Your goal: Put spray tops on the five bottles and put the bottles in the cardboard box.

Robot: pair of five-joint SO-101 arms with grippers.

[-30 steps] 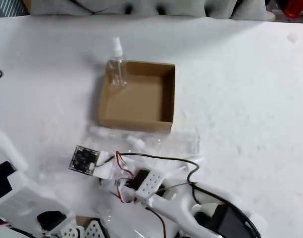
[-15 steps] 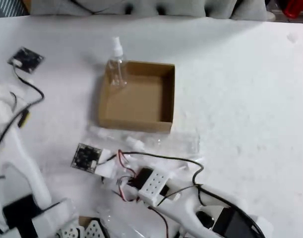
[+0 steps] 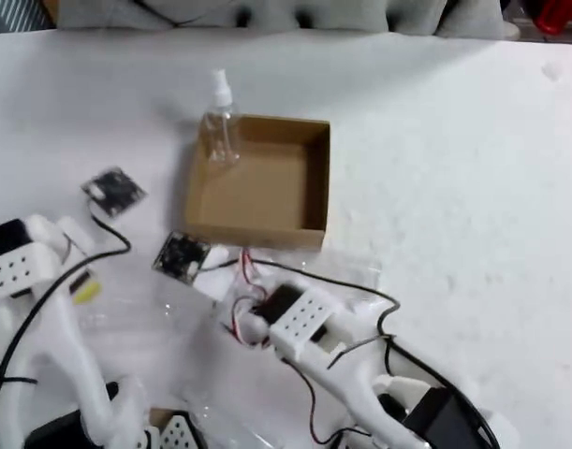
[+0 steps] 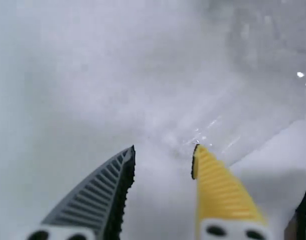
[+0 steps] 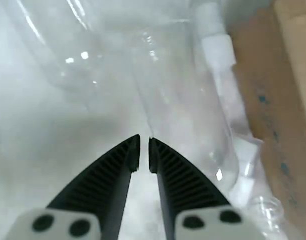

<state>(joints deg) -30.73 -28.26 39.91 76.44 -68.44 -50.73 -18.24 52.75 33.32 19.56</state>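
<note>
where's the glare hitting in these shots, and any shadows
Right wrist view: small bright glints on the clear bottles lying beyond the right end effector. Left wrist view: thin streaks of glare on clear plastic ahead of the left end effector. High view: even light, soft shade inside the cardboard box along one wall.

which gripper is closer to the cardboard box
Right. The right gripper sits just off the cardboard box's front wall, over the lying bottles; the left gripper is farther off over the table.
</note>
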